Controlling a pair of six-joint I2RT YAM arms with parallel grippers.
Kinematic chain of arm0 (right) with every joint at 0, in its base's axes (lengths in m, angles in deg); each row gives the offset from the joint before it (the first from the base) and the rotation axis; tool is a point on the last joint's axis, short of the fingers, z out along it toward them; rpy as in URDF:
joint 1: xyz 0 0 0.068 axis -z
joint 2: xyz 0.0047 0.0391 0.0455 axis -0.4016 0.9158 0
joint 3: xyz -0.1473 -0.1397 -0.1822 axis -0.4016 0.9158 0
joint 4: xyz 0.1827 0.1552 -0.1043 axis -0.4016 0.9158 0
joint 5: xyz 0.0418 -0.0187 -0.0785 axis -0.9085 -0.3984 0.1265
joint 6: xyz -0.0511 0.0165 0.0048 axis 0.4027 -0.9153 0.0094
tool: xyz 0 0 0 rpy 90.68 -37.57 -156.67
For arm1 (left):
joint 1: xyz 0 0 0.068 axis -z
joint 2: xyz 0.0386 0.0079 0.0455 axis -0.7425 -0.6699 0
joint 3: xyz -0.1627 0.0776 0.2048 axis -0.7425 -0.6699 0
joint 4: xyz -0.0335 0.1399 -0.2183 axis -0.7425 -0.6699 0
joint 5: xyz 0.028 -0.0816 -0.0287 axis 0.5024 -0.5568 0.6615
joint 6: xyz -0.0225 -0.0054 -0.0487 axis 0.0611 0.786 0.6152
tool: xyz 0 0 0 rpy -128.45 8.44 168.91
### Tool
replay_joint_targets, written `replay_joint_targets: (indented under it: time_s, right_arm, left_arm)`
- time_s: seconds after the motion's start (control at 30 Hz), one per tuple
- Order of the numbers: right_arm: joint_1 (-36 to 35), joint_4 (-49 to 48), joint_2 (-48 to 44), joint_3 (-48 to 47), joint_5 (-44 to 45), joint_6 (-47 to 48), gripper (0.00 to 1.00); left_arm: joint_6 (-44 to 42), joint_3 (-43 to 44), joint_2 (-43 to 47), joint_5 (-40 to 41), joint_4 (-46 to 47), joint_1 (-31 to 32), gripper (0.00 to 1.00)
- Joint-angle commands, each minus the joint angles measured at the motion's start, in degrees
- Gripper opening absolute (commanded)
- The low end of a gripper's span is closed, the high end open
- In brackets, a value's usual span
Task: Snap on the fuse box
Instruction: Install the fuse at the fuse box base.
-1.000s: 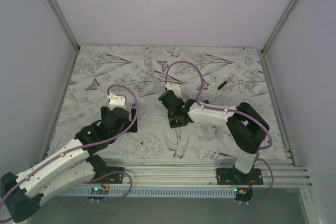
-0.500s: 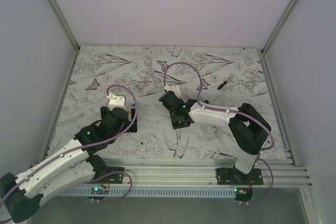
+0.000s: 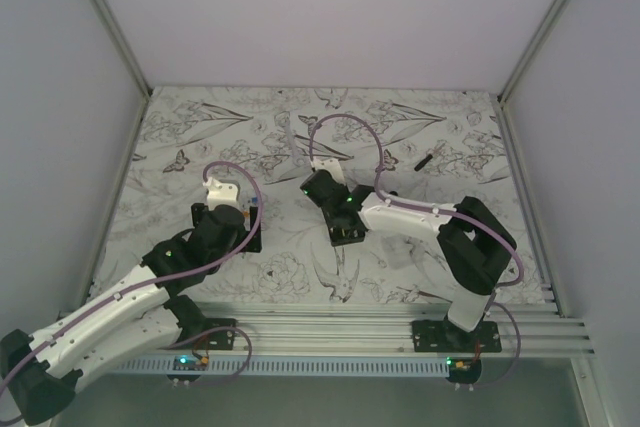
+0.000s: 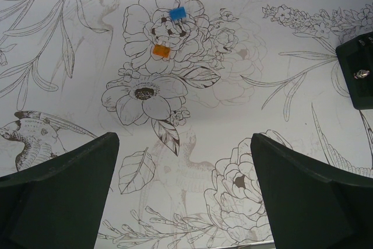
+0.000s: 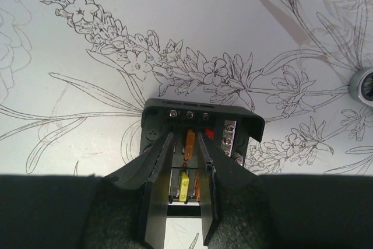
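The fuse box [image 5: 201,111] is a small black open box on the flowered table, with an orange fuse [image 5: 189,144], a yellow one [image 5: 183,186] and a red piece [image 5: 208,133] inside. My right gripper [image 5: 186,138] reaches down into it, jaws a little apart on either side of the orange fuse, with gaps showing. From above, the box [image 3: 350,237] lies under that gripper [image 3: 340,223] at table centre. My left gripper [image 4: 183,144] hovers wide open over bare table to the left [image 3: 228,222], holding nothing.
A blue piece [image 4: 177,13] and an orange piece [image 4: 161,51] lie ahead of the left gripper. A short black stick [image 3: 424,159] lies at the back right. A metal part [image 5: 365,86] sits right of the box. Grey walls enclose the table.
The right gripper's jaws have parted from nearly shut. The right wrist has shifted slightly toward the far side over the box. The left arm has stayed still.
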Motion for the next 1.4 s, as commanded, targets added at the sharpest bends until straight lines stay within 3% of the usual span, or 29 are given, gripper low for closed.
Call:
replay_joint_targets:
  time_s: [0.0,0.47,0.93,1.07,1.37]
  right_arm:
    - [-0.4,0.4,-2.2,-2.4,2.7,0.9,0.3]
    - [-0.3,2.0,-1.2,-2.0,2.5,0.0,0.13]
    - [-0.2,5.4,0.9,-3.2,0.3,-0.7,0.12]
    - [-0.2,6.3,2.2,-3.6,-1.1,-0.6,0.05]
    - [1.8,8.3,4.7,-3.1,-4.4,-1.0,0.02]
  left_arm:
    - [0.4,-0.8,0.6,0.0,-1.4,-0.3,1.0]
    - [0.3,-0.8,0.5,-0.1,-1.4,-0.3,1.0]
    - [0.4,-0.8,0.4,-0.2,-1.4,-0.3,1.0]
    - [0.4,-0.8,0.3,-0.1,-1.4,-0.3,1.0]
    - [0.4,-0.7,0.1,-0.1,-1.4,-0.3,1.0]
